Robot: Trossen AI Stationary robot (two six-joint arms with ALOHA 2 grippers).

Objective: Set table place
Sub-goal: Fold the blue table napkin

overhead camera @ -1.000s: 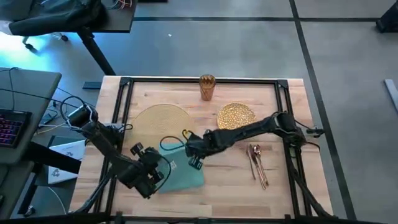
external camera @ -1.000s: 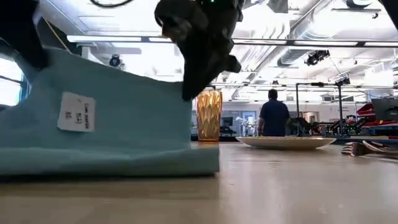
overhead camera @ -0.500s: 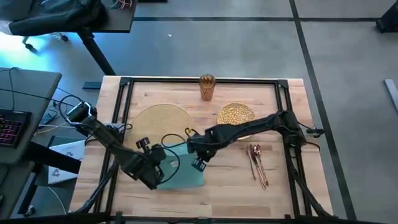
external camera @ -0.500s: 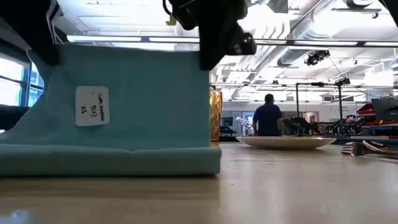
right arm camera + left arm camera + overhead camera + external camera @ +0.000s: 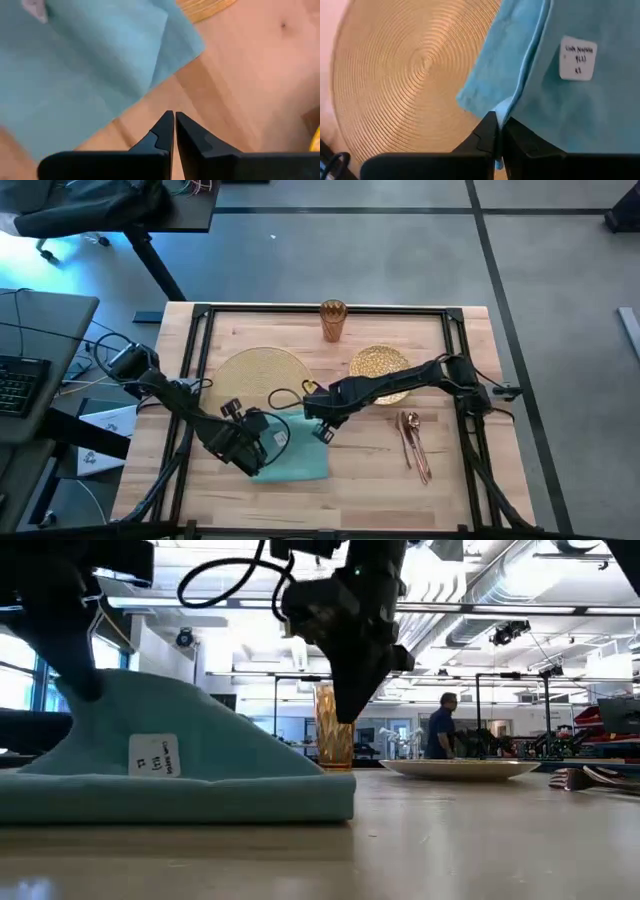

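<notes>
We see the teal napkin [image 5: 292,452] lying on the near middle of the light-wood surface [image 5: 450,490], just near of the round pale-gold placemat [image 5: 258,373]. The left pincer [image 5: 252,442] is clenched on the napkin's left edge: in the left wrist view a fold of cloth sits pinched between its dark fingers [image 5: 485,135], and in the low view that corner is lifted into a peak while the rest lies flat. A small white label [image 5: 155,754] shows on the raised cloth.

The right pincer [image 5: 322,425] hangs above the napkin's far right corner, its fingers [image 5: 164,131] pressed together and grasping nothing, with bare wood under them in the right wrist view.

The glittery gold plate [image 5: 378,365] sits right of the placemat, partly under the right arm. The amber cup [image 5: 333,320] stands upright at the far edge. The cutlery [image 5: 414,444] lies together near the right side, well apart from the napkin.

A person [image 5: 441,727] stands in the room beyond.
</notes>
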